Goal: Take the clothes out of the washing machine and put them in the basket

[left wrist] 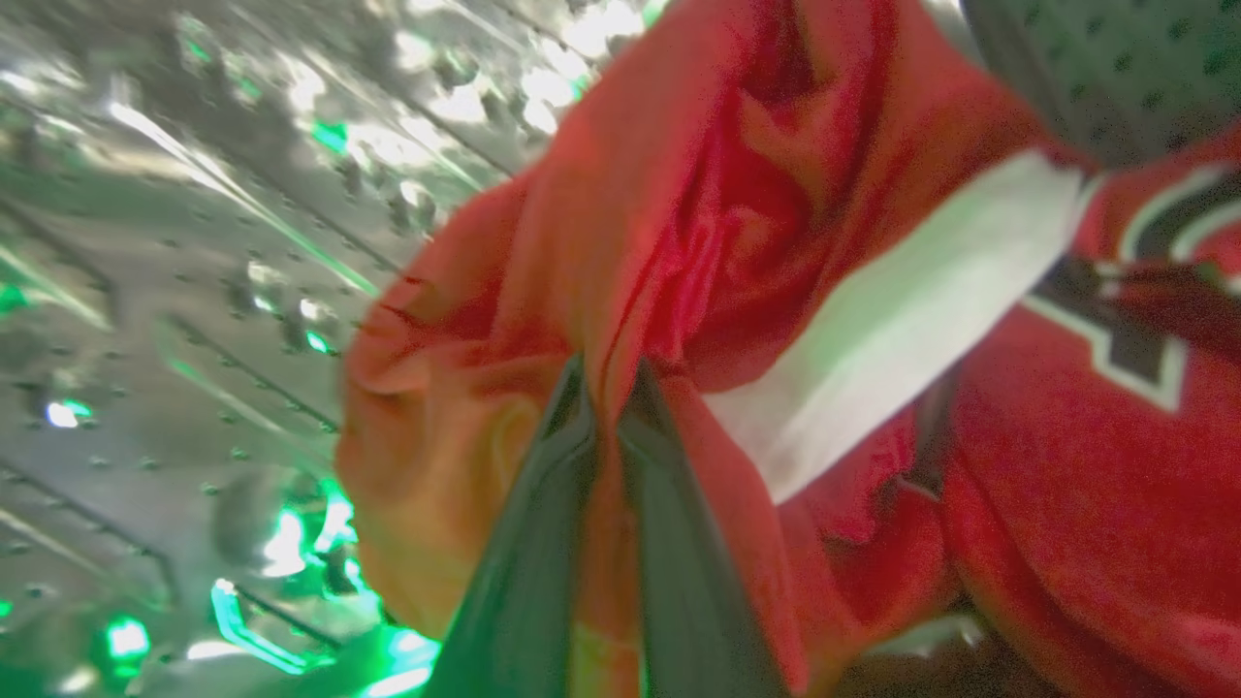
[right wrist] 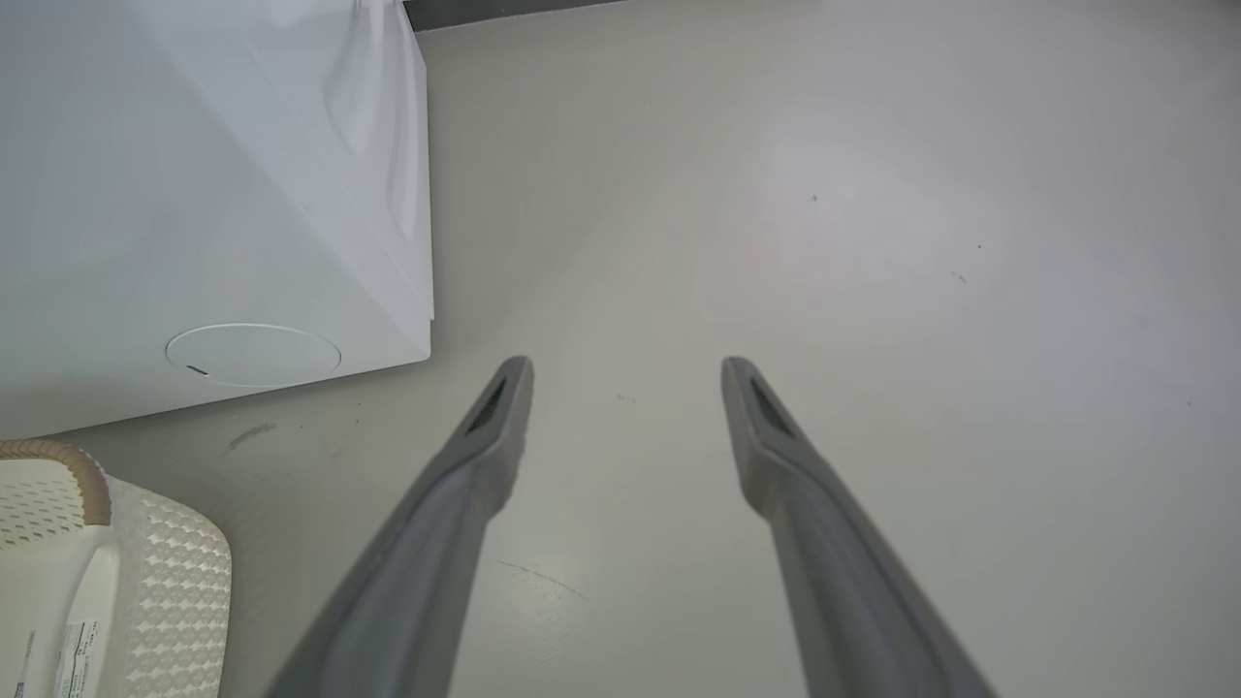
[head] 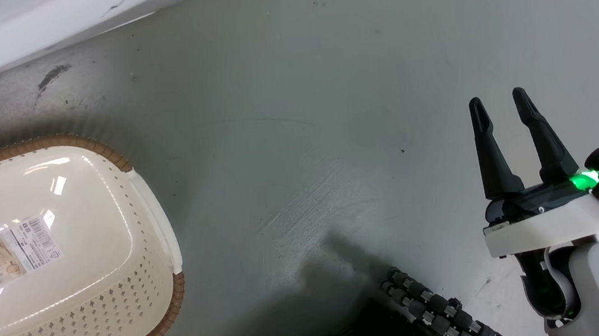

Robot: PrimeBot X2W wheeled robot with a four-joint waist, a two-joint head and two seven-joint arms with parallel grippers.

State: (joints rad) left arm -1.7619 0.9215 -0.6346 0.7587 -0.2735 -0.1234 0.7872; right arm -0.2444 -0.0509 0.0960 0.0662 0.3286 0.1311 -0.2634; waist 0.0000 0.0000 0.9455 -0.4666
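In the left wrist view my left gripper (left wrist: 606, 388) is shut on a fold of the red clothes (left wrist: 679, 242), which carry a white band, inside the washing machine's perforated steel drum (left wrist: 175, 291). The washing machine's white body (right wrist: 194, 194) stands at the left of the right wrist view, and its lower edge (head: 35, 29) runs along the top left of the head view. The cream basket (head: 56, 257) with a brown rim sits on the floor at the left, with no clothes in it and a barcode sticker on its bottom; a corner of the basket (right wrist: 145, 572) is also in the right wrist view. My right gripper (head: 501, 103) hangs open over bare floor at the lower right.
Grey floor (head: 301, 134) spreads between the basket and my right gripper. A black ribbed cable (head: 440, 315) runs along the bottom edge near my base. A dark scuff (head: 53, 76) marks the floor by the machine.
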